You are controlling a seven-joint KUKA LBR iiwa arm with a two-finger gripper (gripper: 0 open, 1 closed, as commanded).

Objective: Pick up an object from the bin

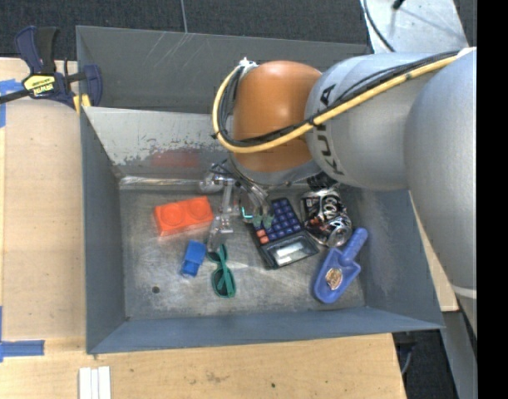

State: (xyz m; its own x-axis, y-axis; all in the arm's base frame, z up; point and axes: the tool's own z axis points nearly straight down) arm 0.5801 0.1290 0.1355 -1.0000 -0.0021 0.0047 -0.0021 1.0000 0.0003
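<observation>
One green looped thing (224, 279) lies low in the middle of the grey bin (100, 248), its top end right at the pincer (219, 238), whose width I cannot tell. A small blue block (192, 258) sits just left, an orange brick (184, 216) above that, a calculator (283, 231) to the right.

I can pass along the bin's (101, 248) left wall and near-left corner. The brick (184, 217), block (192, 258), calculator (283, 233) and scoop (340, 267) crowd its middle and right.
</observation>
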